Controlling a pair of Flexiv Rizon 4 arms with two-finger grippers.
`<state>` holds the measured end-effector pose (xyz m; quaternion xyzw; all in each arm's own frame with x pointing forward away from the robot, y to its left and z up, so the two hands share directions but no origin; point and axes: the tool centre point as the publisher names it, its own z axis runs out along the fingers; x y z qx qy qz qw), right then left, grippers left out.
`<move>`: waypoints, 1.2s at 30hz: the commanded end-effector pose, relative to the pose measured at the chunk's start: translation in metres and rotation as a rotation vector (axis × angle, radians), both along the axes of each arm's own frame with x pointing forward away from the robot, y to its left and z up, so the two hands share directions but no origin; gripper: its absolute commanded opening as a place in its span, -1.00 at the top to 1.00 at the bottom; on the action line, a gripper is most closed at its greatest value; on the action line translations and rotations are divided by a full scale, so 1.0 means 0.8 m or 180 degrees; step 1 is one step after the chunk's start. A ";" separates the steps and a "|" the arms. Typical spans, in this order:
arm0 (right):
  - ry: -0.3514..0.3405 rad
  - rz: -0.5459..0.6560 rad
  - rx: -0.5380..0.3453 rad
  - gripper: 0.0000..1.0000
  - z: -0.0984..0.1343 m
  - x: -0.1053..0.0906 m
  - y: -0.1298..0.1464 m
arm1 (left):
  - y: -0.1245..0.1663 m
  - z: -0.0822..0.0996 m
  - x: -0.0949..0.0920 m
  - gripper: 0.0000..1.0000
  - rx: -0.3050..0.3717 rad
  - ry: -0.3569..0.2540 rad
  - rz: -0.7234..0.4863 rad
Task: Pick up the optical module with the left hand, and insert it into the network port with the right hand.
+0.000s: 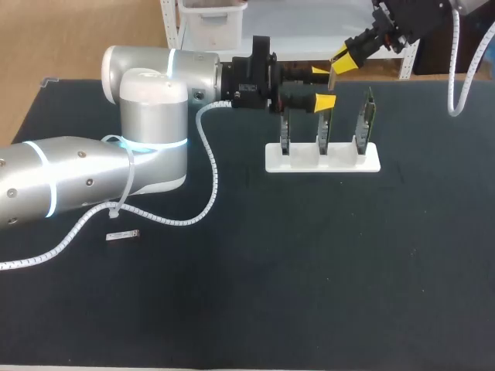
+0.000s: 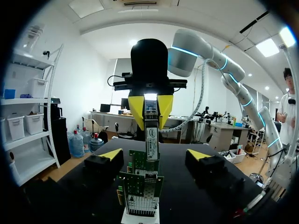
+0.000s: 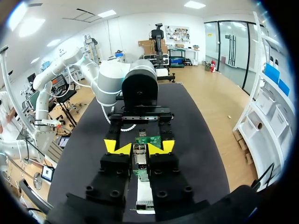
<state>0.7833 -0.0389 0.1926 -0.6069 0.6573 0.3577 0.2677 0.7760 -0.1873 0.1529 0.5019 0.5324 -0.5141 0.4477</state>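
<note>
Two arms meet over the far part of the dark desk (image 1: 309, 294). Our left arm (image 1: 147, 131), the bulkiest thing in sight, reaches across from the left. The left gripper (image 1: 323, 88) sits level with the tops of the boards, its fingers spread wide and holding nothing. Our right arm (image 1: 418, 19) comes in from the far right corner. The right gripper (image 1: 343, 60) has its fingers closed on the optical module (image 1: 331, 77), which hangs upright in the air just above the middle board, near the left fingers but apart from them. Below is the white stand (image 1: 340, 164), with three green network cards (image 1: 325, 127) set on edge in its slots. A small pale strip (image 1: 122, 234) lies well apart, near the left arm's cable. We judge the pick-up done and the insertion now in hand. To do it well we should square the module to the card's edge and bring it down in a straight line along its own length. We should press gently until it seats, and ease off if the card leans in its slot. The left fingers ought to stay wide and clear of that path. Several things are unclear to us. We cannot make out the mouth of the network port in any view, nor be sure which card carries it. From the left wrist the cards line up one behind another, so depth is hard to read. From the right wrist our own fingers cover most of the module, and its lower end is hidden. Whether the lower left finger touches a card we cannot tell.
</note>
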 end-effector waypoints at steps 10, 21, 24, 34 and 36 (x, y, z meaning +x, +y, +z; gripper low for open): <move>-0.0030 -0.0003 -0.0020 1.00 -0.001 -0.001 0.001 | 0.009 -0.001 -0.011 -1.00 0.0291 -0.0129 0.0013; -0.0031 -0.0020 -0.0001 1.00 -0.002 0.001 0.000 | 0.036 -0.008 -0.009 -1.00 0.0781 -0.0344 -0.0023; -0.0033 -0.0017 0.0002 1.00 -0.003 0.002 0.000 | 0.037 -0.009 -0.006 -1.00 0.1015 -0.0437 -0.0086; -0.0037 -0.0024 0.0008 1.00 -0.003 0.003 -0.002 | 0.028 -0.018 -0.005 -1.00 0.1236 -0.0338 -0.0297; -0.0036 -0.0027 0.0008 1.00 -0.003 0.003 -0.003 | 0.029 -0.021 -0.003 -1.00 0.1248 -0.0259 -0.0263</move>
